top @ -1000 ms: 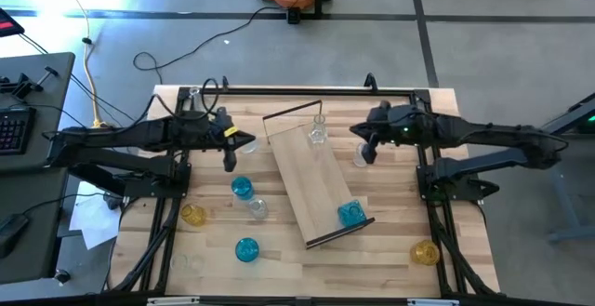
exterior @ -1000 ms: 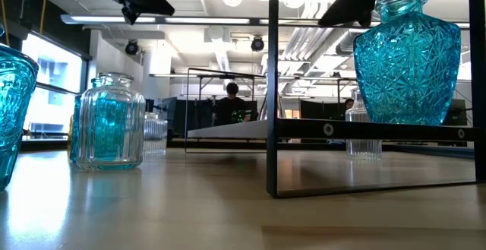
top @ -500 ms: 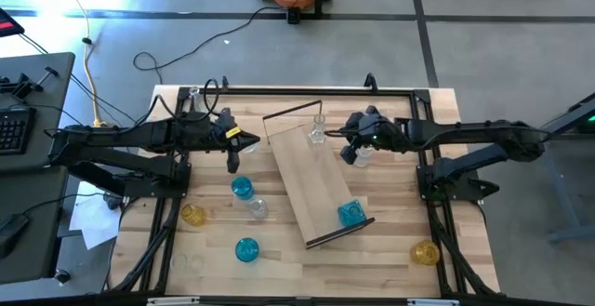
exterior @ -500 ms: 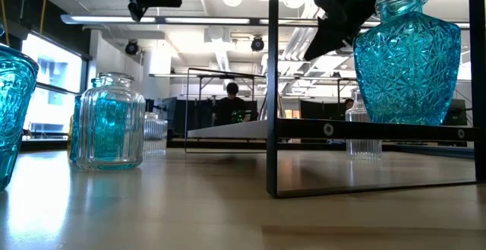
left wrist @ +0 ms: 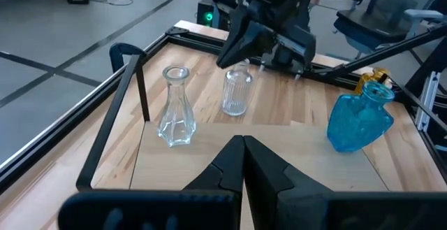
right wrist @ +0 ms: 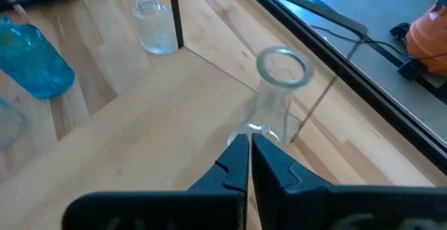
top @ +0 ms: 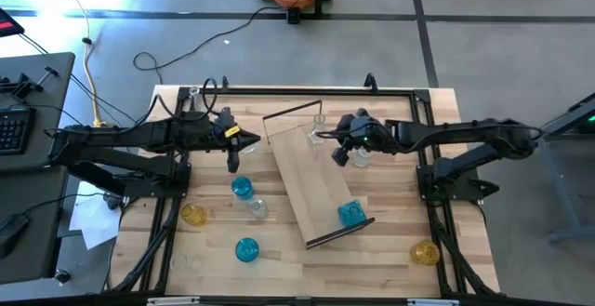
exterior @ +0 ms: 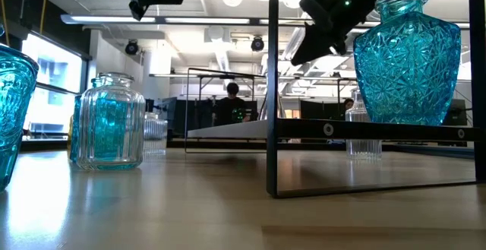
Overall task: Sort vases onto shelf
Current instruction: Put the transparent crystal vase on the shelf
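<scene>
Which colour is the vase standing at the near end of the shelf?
The vase is translucent blue with a cut pattern, best seen in the low view.

The shelf (top: 316, 178) is a pale wood plank, smooth and matt, with faint grain lines. Thin dark metal rails (left wrist: 137, 83) stand at its ends. The table (top: 381, 259) under it is light wood too, made of many narrow strips, with a soft shine in the low view. A black metal frame (top: 297, 89) runs around it. The clear vase (right wrist: 274, 101) is see-through glass, smooth and shiny. The blue vase (exterior: 408, 56) is glass cut with a bumpy star pattern that sparkles. A ribbed clear jar (left wrist: 237, 92) has straight grooves down its sides. The right gripper (right wrist: 244, 153) has dark, dull, smooth fingers
</scene>
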You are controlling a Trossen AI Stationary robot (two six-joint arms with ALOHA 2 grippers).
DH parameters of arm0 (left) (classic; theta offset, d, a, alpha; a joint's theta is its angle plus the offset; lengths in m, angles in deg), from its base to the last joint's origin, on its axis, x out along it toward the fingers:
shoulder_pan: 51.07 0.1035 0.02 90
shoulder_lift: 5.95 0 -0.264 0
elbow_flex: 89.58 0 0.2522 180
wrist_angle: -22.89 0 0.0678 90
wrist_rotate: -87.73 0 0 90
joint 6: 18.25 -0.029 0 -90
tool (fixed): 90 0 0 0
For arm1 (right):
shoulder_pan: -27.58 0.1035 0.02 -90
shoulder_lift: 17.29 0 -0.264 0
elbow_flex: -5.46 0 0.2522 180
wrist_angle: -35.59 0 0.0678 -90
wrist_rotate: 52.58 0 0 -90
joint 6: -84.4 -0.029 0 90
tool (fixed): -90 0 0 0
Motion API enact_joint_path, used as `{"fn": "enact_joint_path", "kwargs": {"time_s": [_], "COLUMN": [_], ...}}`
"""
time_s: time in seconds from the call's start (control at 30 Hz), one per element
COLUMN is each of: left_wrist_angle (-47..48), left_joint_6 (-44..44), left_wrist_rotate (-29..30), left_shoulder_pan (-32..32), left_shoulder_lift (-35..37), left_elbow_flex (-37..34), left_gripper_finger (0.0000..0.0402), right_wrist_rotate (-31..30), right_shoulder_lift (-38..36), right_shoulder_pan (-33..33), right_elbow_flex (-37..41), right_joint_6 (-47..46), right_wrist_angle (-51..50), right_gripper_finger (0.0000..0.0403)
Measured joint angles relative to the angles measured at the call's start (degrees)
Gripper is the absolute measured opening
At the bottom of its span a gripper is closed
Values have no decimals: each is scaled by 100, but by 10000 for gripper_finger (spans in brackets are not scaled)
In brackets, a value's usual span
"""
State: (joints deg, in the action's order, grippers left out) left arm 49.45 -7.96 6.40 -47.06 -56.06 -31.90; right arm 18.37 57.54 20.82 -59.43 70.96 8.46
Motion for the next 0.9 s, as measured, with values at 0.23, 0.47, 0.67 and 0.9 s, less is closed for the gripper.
{"fn": "enact_joint_path", "kwargs": {"time_s": [0.23, 0.47, 0.67, 0.9], "left_wrist_angle": [-25, -24, -24, -24], "left_joint_6": [1, 4, -8, -36], "left_wrist_rotate": [0, -63, -63, -63], "left_shoulder_pan": [1, 2, 2, 1], "left_shoulder_lift": [0, 0, 0, 0], "left_elbow_flex": [0, 0, 0, 0], "left_gripper_finger": [3, 3, 3, 3], "right_wrist_rotate": [0, -21, -19, 118], "right_shoulder_lift": [283, 328, 328, 328], "right_shoulder_pan": [-32, -276, -415, -498], "right_elbow_flex": [0, 0, 0, 0], "right_joint_6": [-32, -67, -65, -52], "right_wrist_angle": [413, 511, 559, 559], "right_gripper_finger": [0, 0, 0, 0]}}
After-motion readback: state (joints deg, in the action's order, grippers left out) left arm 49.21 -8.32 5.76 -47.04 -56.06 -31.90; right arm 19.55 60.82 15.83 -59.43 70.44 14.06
